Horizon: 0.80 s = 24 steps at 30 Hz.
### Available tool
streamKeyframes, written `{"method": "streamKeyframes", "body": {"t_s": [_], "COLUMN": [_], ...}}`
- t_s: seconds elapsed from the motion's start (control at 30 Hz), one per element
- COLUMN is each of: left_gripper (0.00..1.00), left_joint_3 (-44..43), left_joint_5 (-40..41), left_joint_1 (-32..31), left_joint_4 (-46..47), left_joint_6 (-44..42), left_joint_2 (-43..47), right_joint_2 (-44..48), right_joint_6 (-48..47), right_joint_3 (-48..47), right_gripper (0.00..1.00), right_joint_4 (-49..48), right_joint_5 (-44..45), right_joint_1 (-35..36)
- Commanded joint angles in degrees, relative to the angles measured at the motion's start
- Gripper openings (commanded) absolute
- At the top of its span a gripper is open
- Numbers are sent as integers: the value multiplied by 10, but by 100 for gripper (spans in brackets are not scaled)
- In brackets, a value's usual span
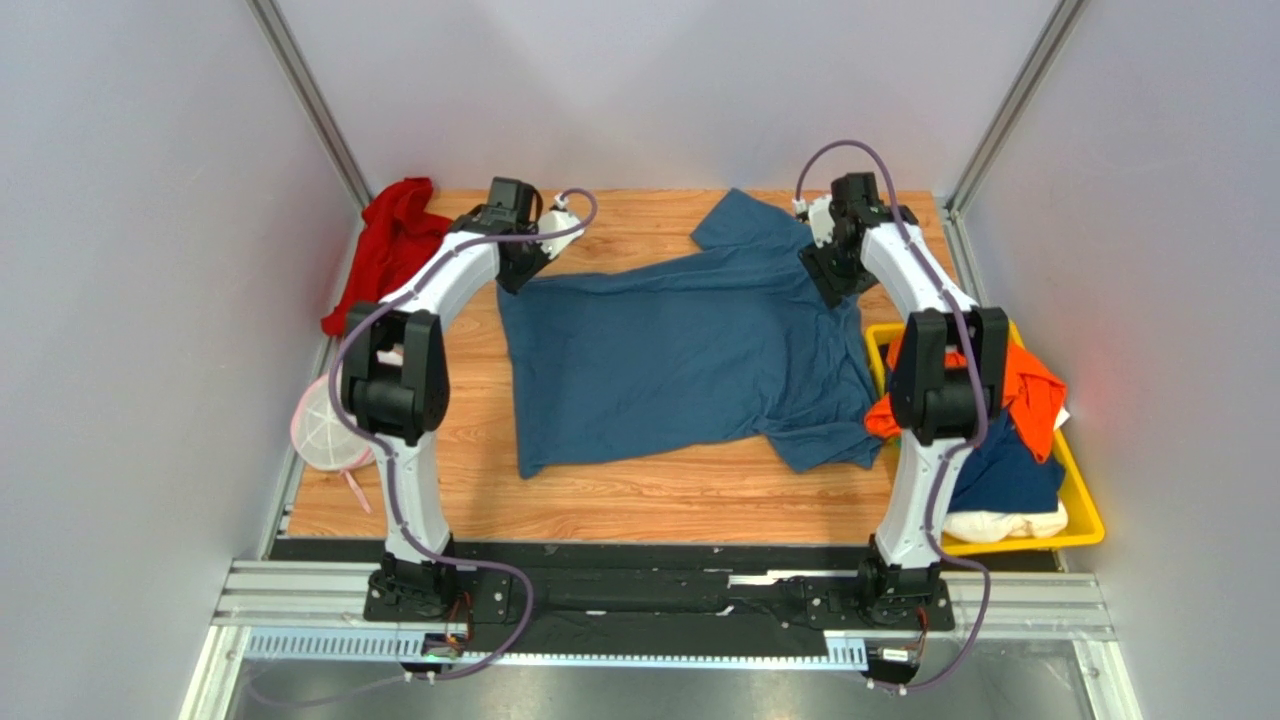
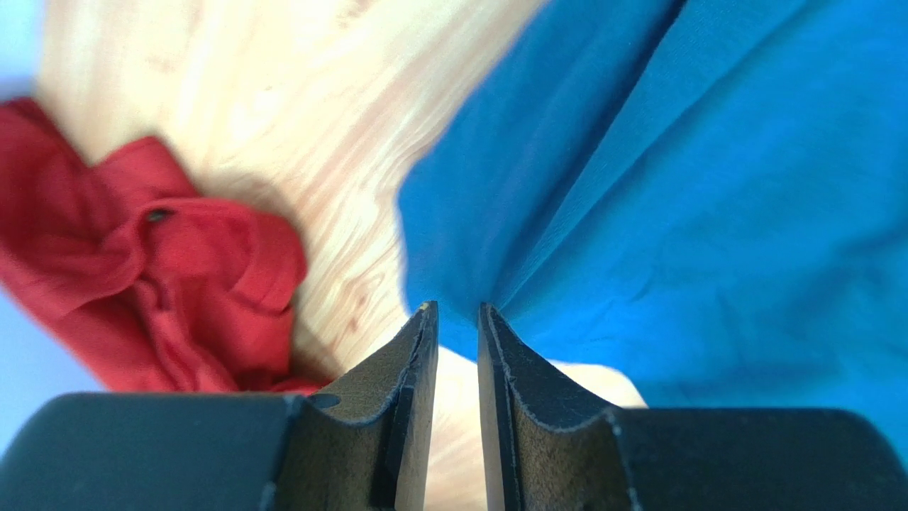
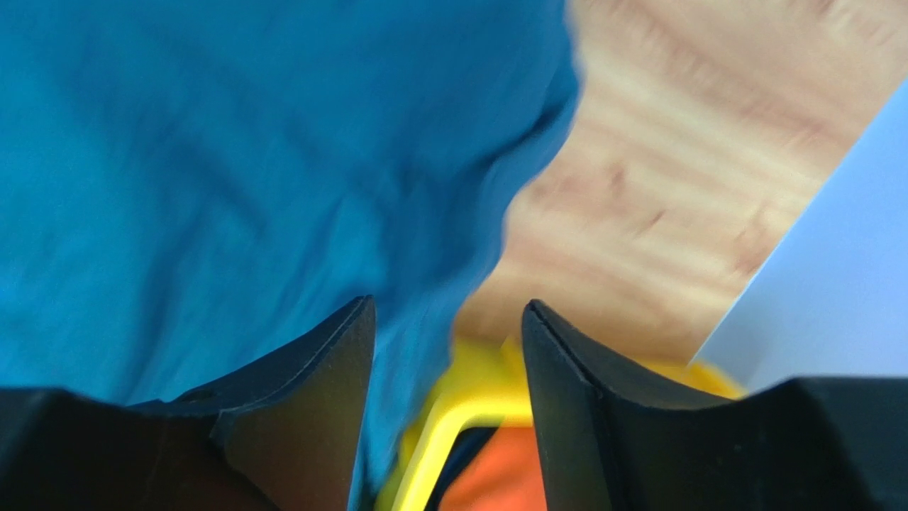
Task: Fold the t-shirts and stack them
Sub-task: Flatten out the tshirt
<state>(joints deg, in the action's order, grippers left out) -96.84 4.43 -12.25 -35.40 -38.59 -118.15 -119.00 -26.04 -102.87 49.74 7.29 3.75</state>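
A large slate-blue t-shirt (image 1: 691, 353) lies spread on the wooden table, its far sleeve folded up toward the back. My left gripper (image 1: 523, 273) hovers at the shirt's far left corner. In the left wrist view its jaws (image 2: 456, 311) stand a narrow gap apart, with bare wood between them and the blue t-shirt (image 2: 693, 192) just beyond the tips. My right gripper (image 1: 827, 278) is at the shirt's far right edge. It is open (image 3: 448, 307) and holds nothing, with the blue t-shirt (image 3: 234, 160) to its left. Orange (image 1: 1034, 383), navy (image 1: 1010, 477) and cream (image 1: 1004, 525) shirts lie in a bin.
The yellow bin (image 1: 1085, 510) sits at the table's right edge, and its corner (image 3: 469, 399) shows under the right jaws. A crumpled red garment (image 1: 394, 240) lies at the far left corner, also in the left wrist view (image 2: 160, 277). A white-and-pink mesh disc (image 1: 323, 428) rests at the left edge.
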Motion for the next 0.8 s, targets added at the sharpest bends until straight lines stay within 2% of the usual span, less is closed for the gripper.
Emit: {"method": "streamKeyframes", "body": {"t_s": [0.0, 0.1, 0.23, 0.43, 0.57, 0.77], "left_gripper": [30, 31, 32, 33, 33, 33], "left_joint_3": [45, 91, 132, 155, 197, 227], "left_joint_5": [-84, -109, -98, -119, -94, -84], "left_joint_1": [-4, -18, -45, -74, -116, -128], "left_joint_4": [-24, -40, -47, -63, -74, -85], "left_joint_6": [14, -4, -25, -17, -30, -31], "left_joint_2": [105, 146, 164, 164, 167, 175], "right_joint_2": [136, 203, 270, 308, 331, 376], "right_joint_6": [6, -5, -31, -77, -108, -136], "right_joint_3": [101, 180, 256, 334, 378, 440], "right_gripper": [59, 60, 60, 61, 62, 58], "right_joint_4": [-24, -25, -26, 3, 23, 55], "right_joint_5": [-60, -84, -91, -121, -134, -167], "right_joint_1": [7, 12, 25, 52, 77, 101]}}
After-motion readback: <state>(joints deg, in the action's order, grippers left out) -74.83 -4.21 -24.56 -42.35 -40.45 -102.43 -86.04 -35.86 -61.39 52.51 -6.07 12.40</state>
